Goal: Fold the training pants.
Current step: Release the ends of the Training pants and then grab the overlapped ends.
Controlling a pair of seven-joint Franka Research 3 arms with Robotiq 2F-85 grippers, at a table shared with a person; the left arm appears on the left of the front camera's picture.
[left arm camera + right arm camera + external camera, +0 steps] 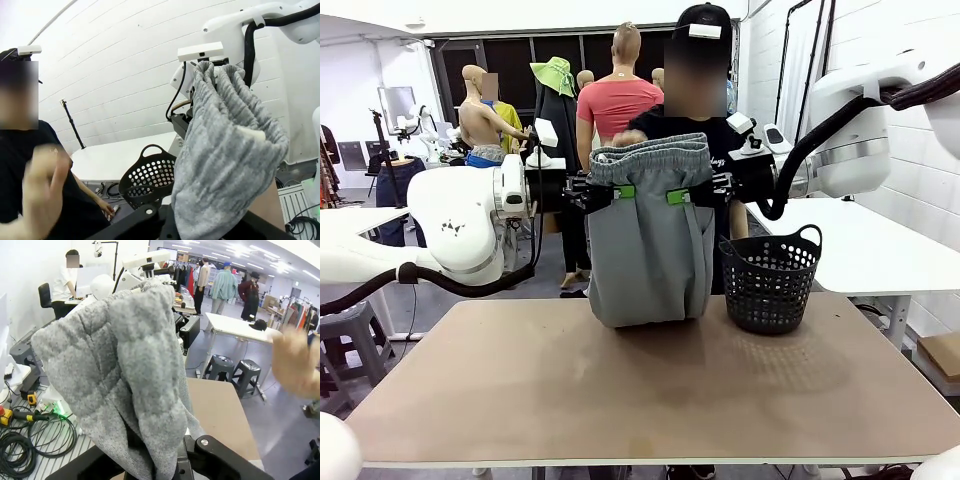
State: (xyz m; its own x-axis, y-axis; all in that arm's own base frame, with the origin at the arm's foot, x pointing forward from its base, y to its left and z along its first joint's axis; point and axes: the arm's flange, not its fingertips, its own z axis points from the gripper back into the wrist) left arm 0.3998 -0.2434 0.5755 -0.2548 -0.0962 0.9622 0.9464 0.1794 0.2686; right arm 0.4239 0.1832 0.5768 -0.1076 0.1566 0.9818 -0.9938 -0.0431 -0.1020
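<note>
Together, the left gripper (pixel 620 191) and right gripper (pixel 681 196) hold the training pants (pixel 650 250) up by the waistband, fingers (pixel 625 191) pinching cloth, so they hang straight over the far surface (pixel 620 390), left of a basket (pixel 770 285).

You've got the training pants (pixel 650 250) hanging upright over mid-bench, waistband on top, lower end bunched on the bench (pixel 620 400). Your left end effector (pixel 624 191) and right end effector (pixel 678 196) are both clamped on the fabric just below the waistband, green pads facing you. A person's hand (pixel 630 138) is in the air behind the pants. A black mesh basket (pixel 769 280) sits just beside the pants, on your right.
</note>
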